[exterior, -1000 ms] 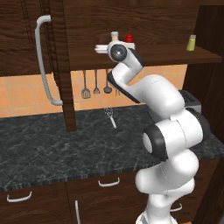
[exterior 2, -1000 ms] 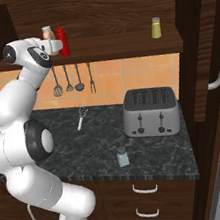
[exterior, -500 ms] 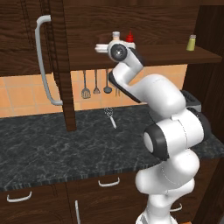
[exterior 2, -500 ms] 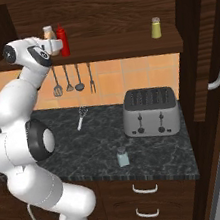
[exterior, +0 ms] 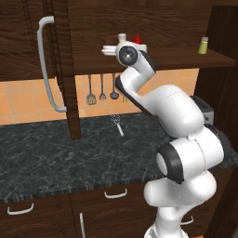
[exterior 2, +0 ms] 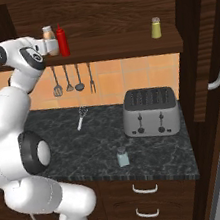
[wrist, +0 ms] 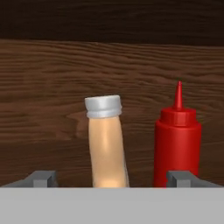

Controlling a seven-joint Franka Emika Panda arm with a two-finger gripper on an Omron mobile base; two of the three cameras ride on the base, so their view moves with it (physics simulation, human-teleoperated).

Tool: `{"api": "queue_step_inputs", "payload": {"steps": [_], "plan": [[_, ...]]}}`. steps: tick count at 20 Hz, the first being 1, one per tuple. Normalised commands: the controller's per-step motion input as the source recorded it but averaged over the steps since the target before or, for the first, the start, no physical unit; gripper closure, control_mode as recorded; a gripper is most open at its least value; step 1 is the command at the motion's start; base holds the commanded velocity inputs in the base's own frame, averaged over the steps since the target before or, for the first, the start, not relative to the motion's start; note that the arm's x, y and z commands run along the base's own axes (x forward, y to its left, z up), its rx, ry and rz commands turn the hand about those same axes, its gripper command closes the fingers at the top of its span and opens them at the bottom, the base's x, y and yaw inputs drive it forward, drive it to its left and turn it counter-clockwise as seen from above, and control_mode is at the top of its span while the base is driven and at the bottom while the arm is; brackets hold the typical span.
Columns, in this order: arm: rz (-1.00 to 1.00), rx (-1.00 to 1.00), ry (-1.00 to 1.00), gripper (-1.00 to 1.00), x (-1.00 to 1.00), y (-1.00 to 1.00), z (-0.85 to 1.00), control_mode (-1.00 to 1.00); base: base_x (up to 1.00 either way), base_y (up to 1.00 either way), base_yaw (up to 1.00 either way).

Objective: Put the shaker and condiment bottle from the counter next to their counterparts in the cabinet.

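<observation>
The peach-orange condiment bottle [wrist: 106, 148] with its grey-white cap stands on the cabinet shelf [exterior: 186, 58], close beside the red squeeze bottle [wrist: 177, 142]. My gripper [wrist: 113, 177] is open, one fingertip on either side of the condiment bottle and clear of it. From the base, the gripper [exterior: 116, 48] is level with the shelf's left end, at the condiment bottle [exterior 2: 47, 33] and red bottle [exterior 2: 62, 40]. The pale blue-grey shaker [exterior 2: 122, 156] stands on the black stone counter [exterior 2: 64, 155] near its front edge. The yellow-green shaker [exterior 2: 155, 27] is at the shelf's right end.
A silver toaster [exterior 2: 150, 111] sits on the counter behind the shaker. A whisk [exterior 2: 82, 117] lies near the wall, under hanging utensils [exterior 2: 68, 78]. The open cabinet door with its curved grey handle [exterior: 46, 65] juts out left of the arm.
The jaws have widened off the condiment bottle, which now stands free on the shelf. The arm has begun to draw back from the shelf.
</observation>
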Motion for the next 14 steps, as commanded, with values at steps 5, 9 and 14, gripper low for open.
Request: {"api": "queue_step_inputs", "payload": {"steps": [5, 9, 14], "plan": [[-0.02, 0.03, -0.01, -1.0, -0.82, -0.02, 0.11, -1.0, 0.0, 0.0, 0.0], [-0.06, 0.08, 0.0, -1.0, -0.85, -0.15, 0.1, -1.0, 0.0, 0.0, 0.0], [-0.06, 0.07, 0.0, -1.0, -0.7, -0.3, 0.0, -1.0, 0.0, 0.0, 0.0]]}}
